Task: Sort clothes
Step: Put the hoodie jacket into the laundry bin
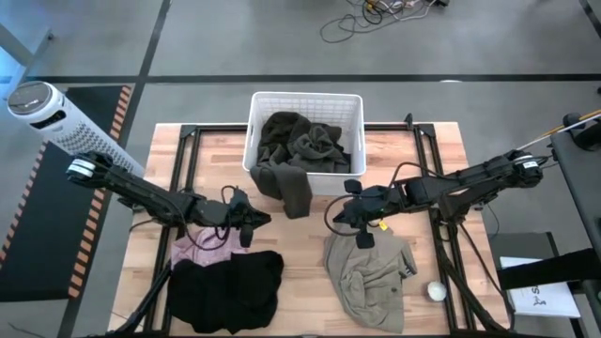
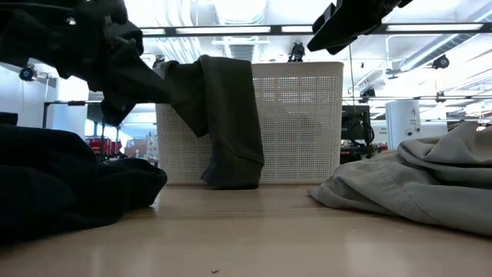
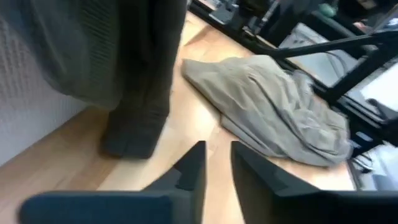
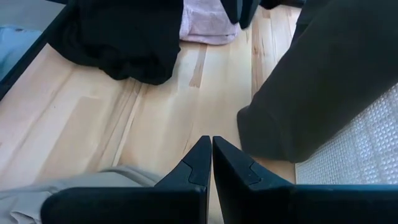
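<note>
A white lattice basket [image 1: 305, 96] stands at the table's far middle and holds dark olive clothes [image 1: 305, 141]. One olive piece [image 1: 293, 188] hangs over its near rim, with its lower end on the table [image 2: 231, 173]. A khaki garment [image 1: 371, 274] lies near right. A black pile [image 1: 225, 286] lies near left, partly over a pale pink shirt [image 1: 202, 249]. My left gripper [image 1: 252, 222] hovers between the pink shirt and the hanging olive piece, open and empty [image 3: 217, 168]. My right gripper [image 1: 349, 214] hovers between the hanging olive piece and the khaki garment, shut and empty [image 4: 212, 155].
A small white ball [image 1: 437, 291] lies near the table's right near corner. Black frame rails [image 1: 188, 160] run along both sides of the table. A white tower fan [image 1: 47, 117] stands off the far left corner. Bare wood [image 1: 305, 282] shows between the black pile and the khaki garment.
</note>
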You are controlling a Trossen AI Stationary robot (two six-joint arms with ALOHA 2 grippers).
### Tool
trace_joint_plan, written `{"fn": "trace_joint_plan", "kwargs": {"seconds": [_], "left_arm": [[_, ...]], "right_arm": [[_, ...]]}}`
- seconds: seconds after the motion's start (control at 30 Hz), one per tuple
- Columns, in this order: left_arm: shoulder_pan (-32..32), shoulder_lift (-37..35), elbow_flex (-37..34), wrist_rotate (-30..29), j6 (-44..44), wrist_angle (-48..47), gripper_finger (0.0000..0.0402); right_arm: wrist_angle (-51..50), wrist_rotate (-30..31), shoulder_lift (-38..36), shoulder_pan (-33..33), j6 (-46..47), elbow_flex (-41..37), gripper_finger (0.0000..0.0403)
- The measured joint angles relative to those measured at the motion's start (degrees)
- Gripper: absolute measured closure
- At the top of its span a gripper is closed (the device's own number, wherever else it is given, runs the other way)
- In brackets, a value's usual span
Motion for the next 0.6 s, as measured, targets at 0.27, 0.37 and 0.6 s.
{"fn": "trace_joint_plan", "kwargs": {"seconds": [0.27,0.37,0.6], "left_arm": [[0.37,7.37,4.30,-9.46,-0.89,-0.14,0.0214],[0.37,10.39,5.59,-11.11,-3.01,-0.10,0.0173],[0.43,17.13,6.26,-20.98,-3.76,4.54,0.0129]], "right_arm": [[-0.02,-0.03,0.02,0.00,-0.20,0.00,0.0403],[0.00,-0.05,0.02,0.00,-0.11,-0.14,0.0403],[-0.04,-0.06,0.04,0.00,0.05,-1.21,0.0403]]}}
